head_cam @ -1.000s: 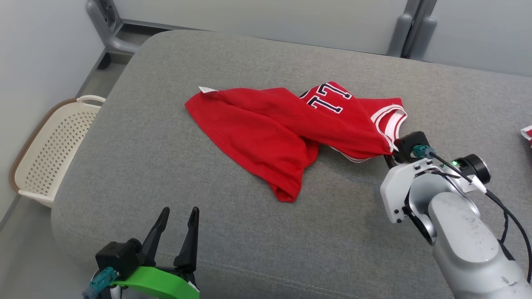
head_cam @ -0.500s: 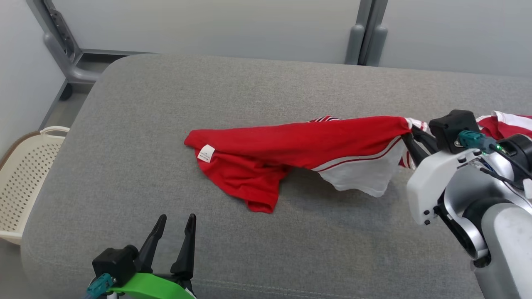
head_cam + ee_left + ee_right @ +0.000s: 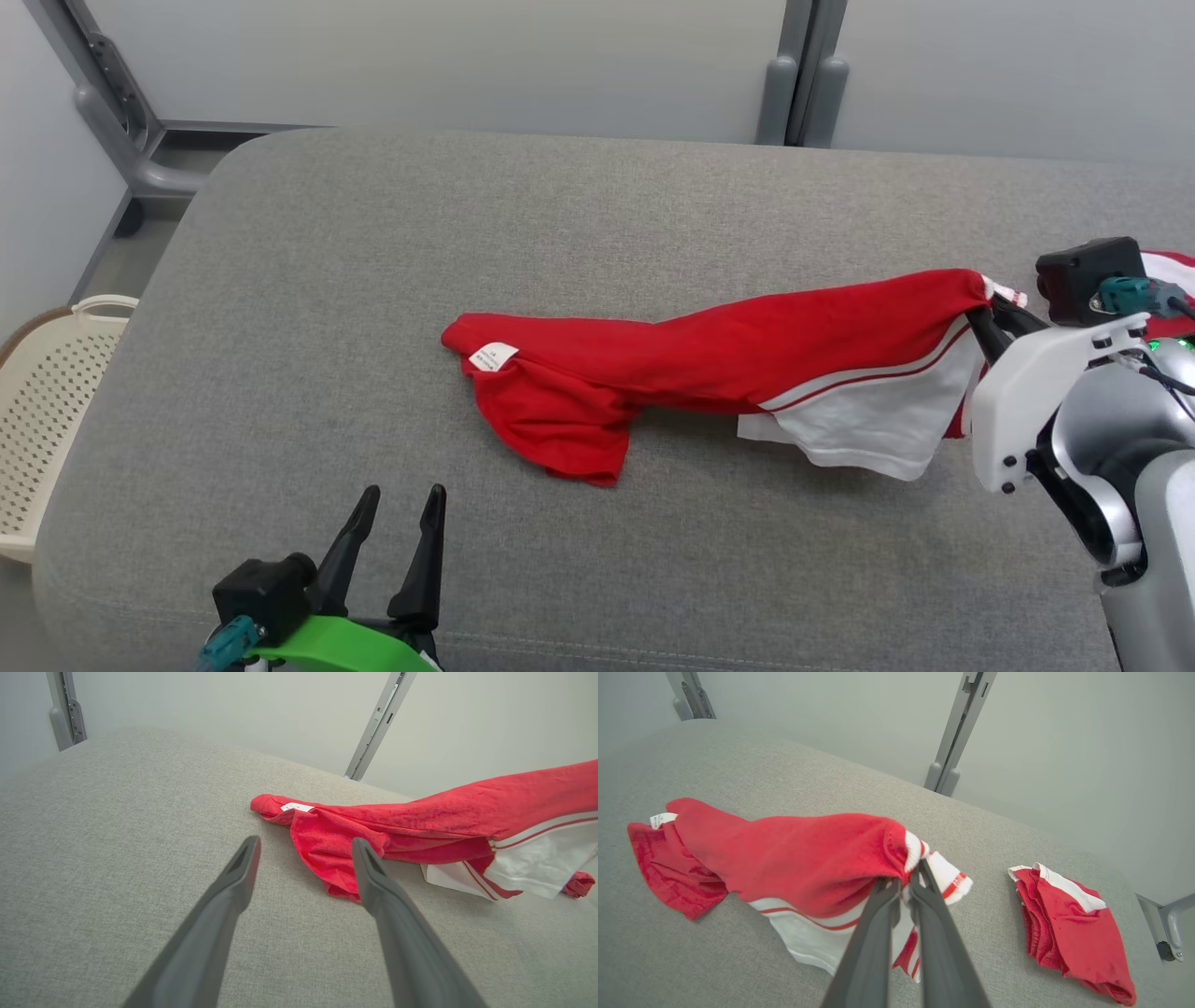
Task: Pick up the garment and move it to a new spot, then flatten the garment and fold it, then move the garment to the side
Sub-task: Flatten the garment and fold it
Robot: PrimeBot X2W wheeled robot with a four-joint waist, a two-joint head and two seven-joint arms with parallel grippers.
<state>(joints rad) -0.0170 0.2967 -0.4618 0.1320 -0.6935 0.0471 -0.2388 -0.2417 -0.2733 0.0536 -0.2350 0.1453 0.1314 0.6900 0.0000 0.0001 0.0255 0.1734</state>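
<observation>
- The left gripper [image 3: 404,492] is closest, low down at about 7 o'clock in the head view. Its two dark fingers are spread wide apart. It holds nothing and touches nothing.
- Under and around it is the soft grey padded table [image 3: 579,215].
- From the left gripper, the red sports shirt with white stripes [image 3: 747,345] lies up at about 1 o'clock. The shirt's loose end, with the small white label [image 3: 493,355], is the part nearest this gripper. So I think this arm has the shorter trip to that end.
- The shirt is pulled out long. Its long line runs from 9 o'clock, at the label, to about 3 o'clock, at the held end. The 9 o'clock end rests on the table. The 3 o'clock end is lifted up, and a white part hangs down under it.
- The right gripper [image 3: 990,322] is at 3 o'clock. Its two fingers are squeezed together on the white-edged rim of the shirt. The right wrist view shows the pinch well.
- Past the held end, farther out at 3 o'clock, lies a second red and white cloth [image 3: 1069,924], folded in a small pile. It is apart from the shirt.
- I think the shirt is on its way to a new spot, and it is not flat yet.
</observation>
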